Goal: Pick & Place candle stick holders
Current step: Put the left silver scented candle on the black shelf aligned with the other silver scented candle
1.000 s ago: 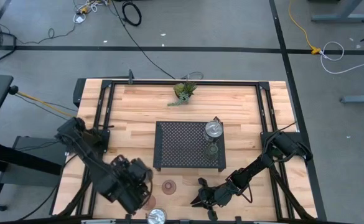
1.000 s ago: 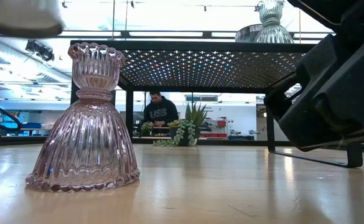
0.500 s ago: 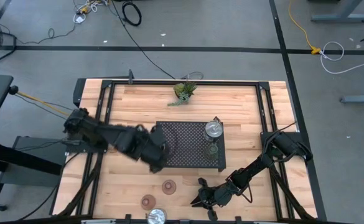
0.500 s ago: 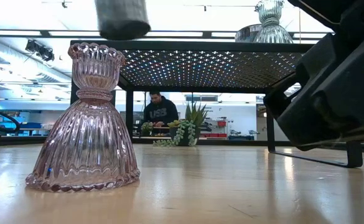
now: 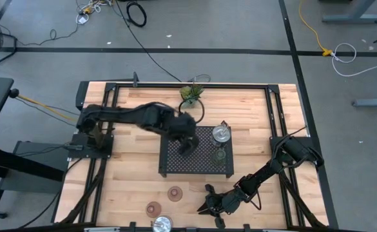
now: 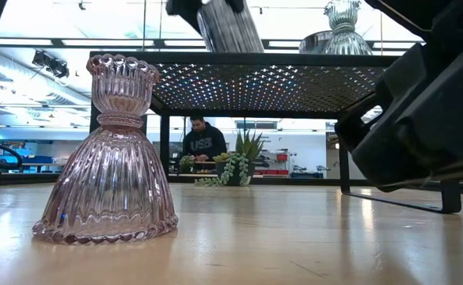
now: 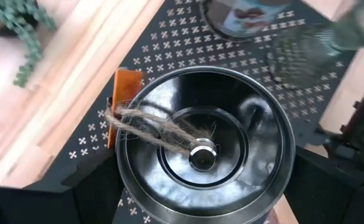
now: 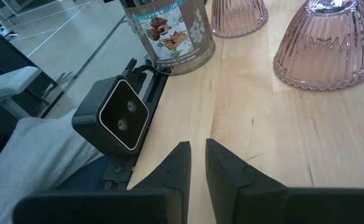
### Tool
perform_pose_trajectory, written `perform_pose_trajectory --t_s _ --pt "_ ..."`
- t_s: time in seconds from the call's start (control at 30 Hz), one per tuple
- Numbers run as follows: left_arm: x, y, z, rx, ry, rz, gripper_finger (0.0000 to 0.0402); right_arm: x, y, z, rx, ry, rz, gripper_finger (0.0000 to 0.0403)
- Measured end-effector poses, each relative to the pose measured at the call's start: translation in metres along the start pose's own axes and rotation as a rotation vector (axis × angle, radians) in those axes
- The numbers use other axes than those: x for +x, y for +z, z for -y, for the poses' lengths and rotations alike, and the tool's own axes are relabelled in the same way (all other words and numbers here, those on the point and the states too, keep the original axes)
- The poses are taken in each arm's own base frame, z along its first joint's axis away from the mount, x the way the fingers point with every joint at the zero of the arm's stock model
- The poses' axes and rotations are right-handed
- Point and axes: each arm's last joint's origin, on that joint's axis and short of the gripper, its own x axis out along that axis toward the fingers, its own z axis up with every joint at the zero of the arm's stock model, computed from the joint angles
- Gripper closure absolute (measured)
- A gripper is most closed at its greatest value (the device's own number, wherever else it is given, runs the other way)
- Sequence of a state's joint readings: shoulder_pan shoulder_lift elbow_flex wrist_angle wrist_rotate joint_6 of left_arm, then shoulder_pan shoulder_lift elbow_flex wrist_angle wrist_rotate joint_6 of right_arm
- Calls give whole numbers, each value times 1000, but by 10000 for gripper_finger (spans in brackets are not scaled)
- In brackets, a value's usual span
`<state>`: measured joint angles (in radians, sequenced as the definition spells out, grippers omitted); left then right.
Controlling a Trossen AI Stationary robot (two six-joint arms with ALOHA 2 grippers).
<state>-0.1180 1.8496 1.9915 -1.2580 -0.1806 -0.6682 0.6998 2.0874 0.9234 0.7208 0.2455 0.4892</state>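
Note:
My left gripper is over the black mesh rack, shut on a shiny silver holder with a central post, a twine bow and an orange tag. A second silver holder and an olive-green one stand on the rack's right part. Two brownish-red glass holders and a third silver one stand on the table near its front edge. My right gripper lies low by the front edge, its fingers close together and empty. My left gripper pinches the silver holder's round outer wall between its two fingers, one on each side. The fingers come from above, pointing down. In the low view the holder sits tilted at the rack's top; whether it touches the mesh, I cannot tell.
A potted green plant stands at the table's far edge, behind the rack. A black camera block sits at the front edge before my right gripper. A person shows in the room beyond the table.
My left gripper has carried the silver holder from the table's near left, up and toward the far right, to above the rack's middle. The other holders and my right gripper have kept still.

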Motion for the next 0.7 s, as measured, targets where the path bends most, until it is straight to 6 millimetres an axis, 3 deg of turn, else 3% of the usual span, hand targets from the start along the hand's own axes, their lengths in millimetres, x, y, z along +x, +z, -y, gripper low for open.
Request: perform_pose_trajectory --t_s 0.2,0.43,0.7 --pt "32 14 -8 -8 7 -65 37 0 0 0 0 -1 -1 356" --pt "35 28 -12 -26 -67 -5 37 0 0 0 -1 -2 -3 356" --pt "40 28 -11 -8 -64 -15 37 0 0 0 -1 -2 -3 356"
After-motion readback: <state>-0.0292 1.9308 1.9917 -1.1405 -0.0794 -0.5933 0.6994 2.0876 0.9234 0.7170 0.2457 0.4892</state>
